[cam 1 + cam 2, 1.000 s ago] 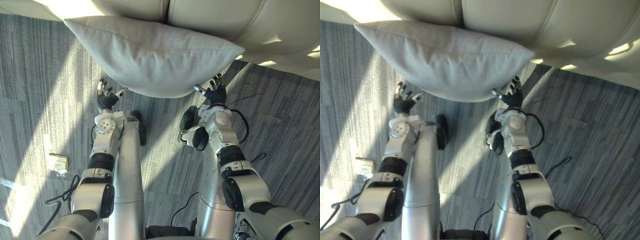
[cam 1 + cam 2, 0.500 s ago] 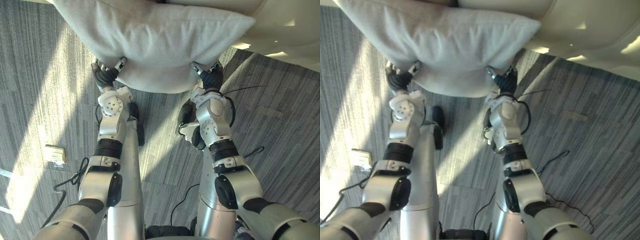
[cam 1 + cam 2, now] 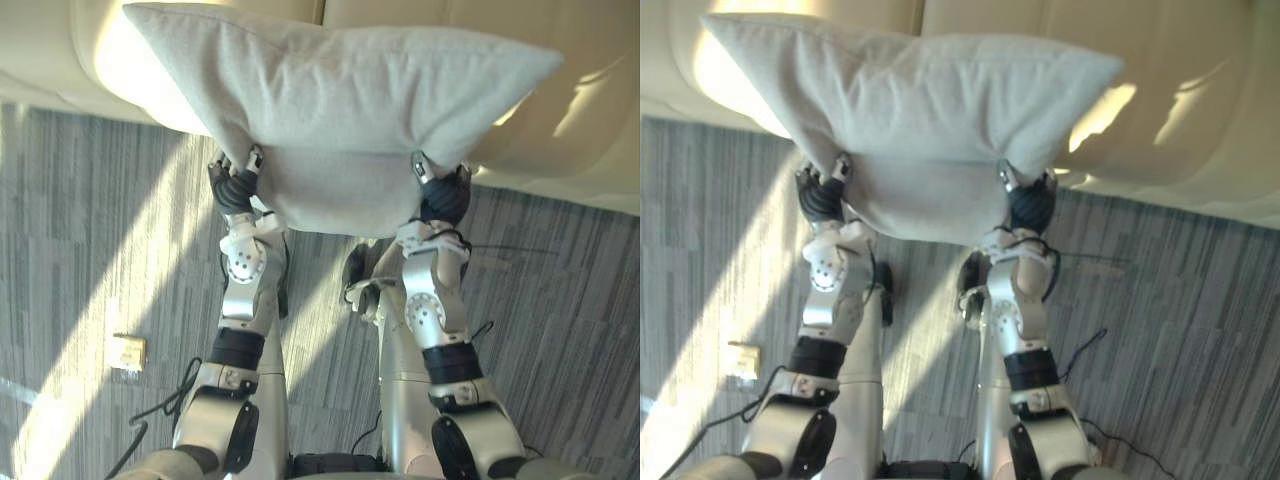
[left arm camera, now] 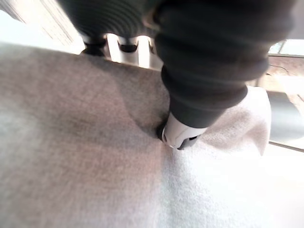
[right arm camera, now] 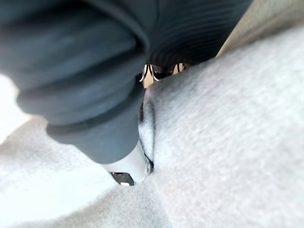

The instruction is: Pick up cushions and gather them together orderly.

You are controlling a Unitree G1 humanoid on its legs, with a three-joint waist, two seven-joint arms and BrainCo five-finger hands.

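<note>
The cushion (image 3: 340, 100), pale grey and of a plain woven cloth, is held up off the floor by both hands at its lower edge, broad side toward the head camera, with its upper corners spread wide to either side. The left hand (image 3: 238, 185) grips that edge near one end and the right hand (image 3: 443, 195) near the other, the two well apart and at about the same height. From the left wrist, the thumb (image 4: 183, 133) digs into the cloth and makes a dent, with the fingers (image 4: 127, 50) on the far side of the fold, so this hand pinches the cushion. From the right wrist it is the same: the thumb (image 5: 127, 168) presses a crease into the cloth and the fingers (image 5: 164, 71) show past the edge, pinching it. Behind the cushion is a cream sofa (image 3: 600, 120), smooth-skinned, with a seam between two of its pads at the top of the view; whether the cushion touches it cannot be told. The floor is a grey carpet (image 3: 90, 250) with fine stripes, which all run much the same way, toward the sofa. Bands of sunlight fall slantwise across it and across the sofa. A small pale plate (image 3: 128, 351) sits in the carpet on the robot's left, near the left arm.
</note>
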